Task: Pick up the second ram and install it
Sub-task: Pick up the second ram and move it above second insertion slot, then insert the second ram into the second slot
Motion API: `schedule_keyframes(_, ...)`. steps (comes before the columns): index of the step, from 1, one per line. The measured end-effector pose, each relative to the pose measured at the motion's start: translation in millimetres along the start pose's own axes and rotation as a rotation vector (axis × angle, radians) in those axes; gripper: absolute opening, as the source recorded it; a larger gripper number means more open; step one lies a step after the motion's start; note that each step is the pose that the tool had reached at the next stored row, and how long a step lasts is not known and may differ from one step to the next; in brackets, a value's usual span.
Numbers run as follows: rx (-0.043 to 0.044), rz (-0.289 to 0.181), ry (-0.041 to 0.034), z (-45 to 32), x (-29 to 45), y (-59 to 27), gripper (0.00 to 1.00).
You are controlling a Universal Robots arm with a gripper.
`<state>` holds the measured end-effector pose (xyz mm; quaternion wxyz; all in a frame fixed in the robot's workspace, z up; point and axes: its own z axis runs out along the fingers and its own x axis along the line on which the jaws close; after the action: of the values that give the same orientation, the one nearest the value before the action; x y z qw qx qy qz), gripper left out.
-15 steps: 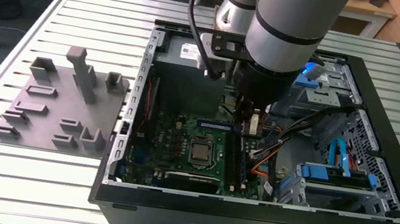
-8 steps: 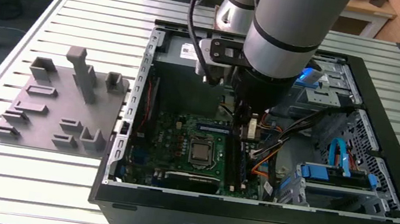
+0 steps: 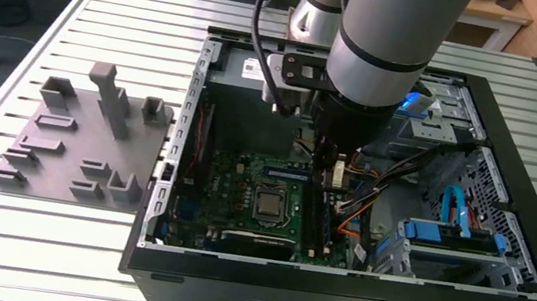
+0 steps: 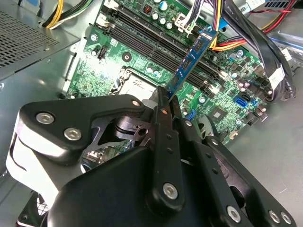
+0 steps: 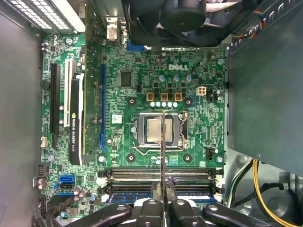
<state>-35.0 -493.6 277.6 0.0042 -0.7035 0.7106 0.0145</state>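
While the end effector (image 4: pixel 166 101) clenches the second ram (image 4: pixel 191 59) edge-down, memory slots (image 5: pixel 128 173) lie directly beneath it.

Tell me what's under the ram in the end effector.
The second ram, clamped in the end effector, hangs over the green motherboard near its black memory slots; the stick itself covers the spot beneath.

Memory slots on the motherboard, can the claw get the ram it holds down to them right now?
Probably yes. The claw is shut on the second ram and hangs above the memory slots. In the first wrist view no cable or card lies across them.
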Motion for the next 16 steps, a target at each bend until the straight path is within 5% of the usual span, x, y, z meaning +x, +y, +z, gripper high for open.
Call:
schedule_keyframes(10,0.0002,0.010,-0.0002,0.0,0.1,0.0,0.14)
schedule_keyframes(16,0.0028,0.109,-0.0016,0.1,0.1,0.0,0.14)
